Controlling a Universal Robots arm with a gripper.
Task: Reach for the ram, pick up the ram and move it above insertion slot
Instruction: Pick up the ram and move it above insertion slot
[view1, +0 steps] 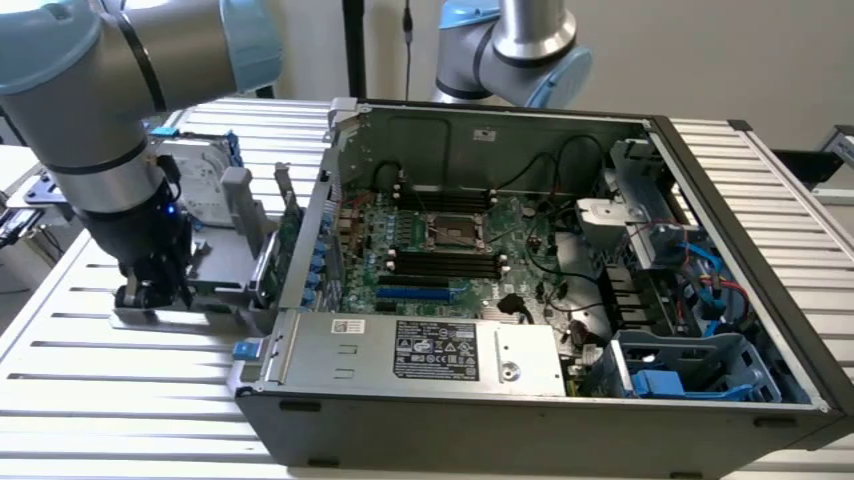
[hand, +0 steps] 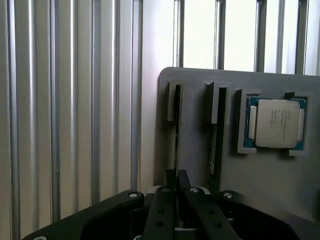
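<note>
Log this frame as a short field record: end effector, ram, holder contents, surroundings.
end effector: shut on the ram
ram state: standing on edge in a gray holder slot, not lifted
holder contents: second stick, processor chip
surroundings: open computer case to the exterior view's right of the holder

Exterior view high, angled down over open case (view1: 441, 430) on slatted table (view1: 120, 380), wrist view close, straight down onto grey holder (hand: 270, 185), both sharing holder and table
</note>
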